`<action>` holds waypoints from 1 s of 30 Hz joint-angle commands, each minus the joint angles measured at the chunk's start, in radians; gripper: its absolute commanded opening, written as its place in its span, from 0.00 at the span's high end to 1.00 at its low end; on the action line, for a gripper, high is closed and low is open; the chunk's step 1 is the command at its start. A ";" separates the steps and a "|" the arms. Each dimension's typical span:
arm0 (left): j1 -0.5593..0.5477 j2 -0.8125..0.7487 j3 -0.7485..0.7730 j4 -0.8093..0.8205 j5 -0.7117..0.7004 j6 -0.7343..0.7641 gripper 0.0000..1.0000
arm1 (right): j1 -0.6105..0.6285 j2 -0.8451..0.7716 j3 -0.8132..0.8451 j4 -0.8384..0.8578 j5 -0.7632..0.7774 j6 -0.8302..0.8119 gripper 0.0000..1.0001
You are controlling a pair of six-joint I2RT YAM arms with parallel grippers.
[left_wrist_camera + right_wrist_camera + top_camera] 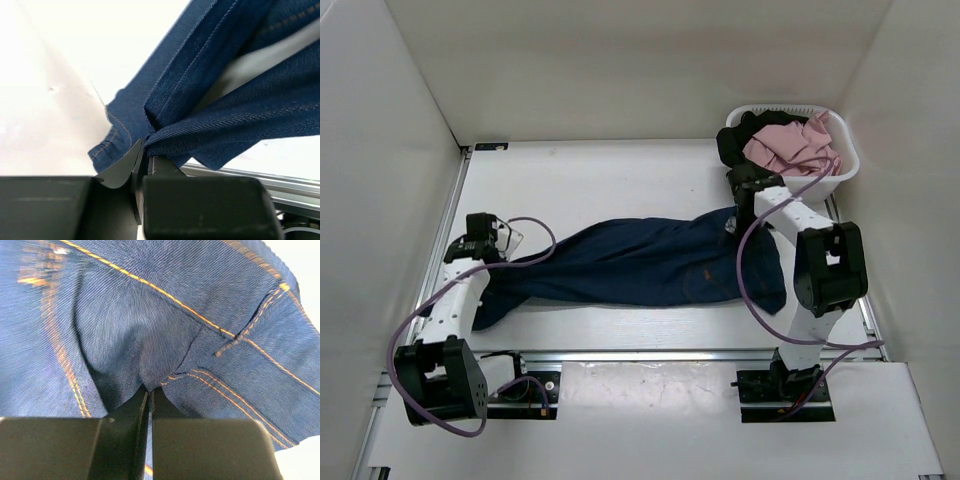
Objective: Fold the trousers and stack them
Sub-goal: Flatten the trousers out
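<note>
The dark blue denim trousers [640, 262] lie stretched across the table from left to right, the legs to the left and the wider top to the right. My left gripper [516, 248] is at the leg ends. In the left wrist view it [145, 150] is shut on a bunched fold of the trousers [240, 115], which rise off the table. My right gripper [733, 222] is at the top end. The right wrist view shows it [150, 390] shut on a pinch of the trousers [150, 315], near orange-stitched seams.
A white basket [847, 168] stands at the back right corner, holding a pink cloth [785, 145] and a black garment [734, 140]. White walls close in the table on the left, back and right. A metal rail [650, 353] runs along the near edge.
</note>
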 commanded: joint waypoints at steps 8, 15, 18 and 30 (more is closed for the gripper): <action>0.041 0.222 0.572 0.104 -0.101 0.089 0.85 | -0.016 -0.072 0.713 -0.159 0.070 -0.247 1.00; 0.041 0.123 0.462 0.095 -0.122 0.163 0.85 | -0.025 -0.358 0.283 -0.216 0.007 -0.198 1.00; 0.041 0.008 0.241 0.086 -0.113 0.192 0.85 | -0.025 -0.594 -0.052 -0.205 -0.021 -0.098 1.00; 0.051 -0.261 -0.186 -0.123 -0.007 0.180 0.14 | -0.025 -1.015 -0.669 -0.248 -0.024 0.181 0.27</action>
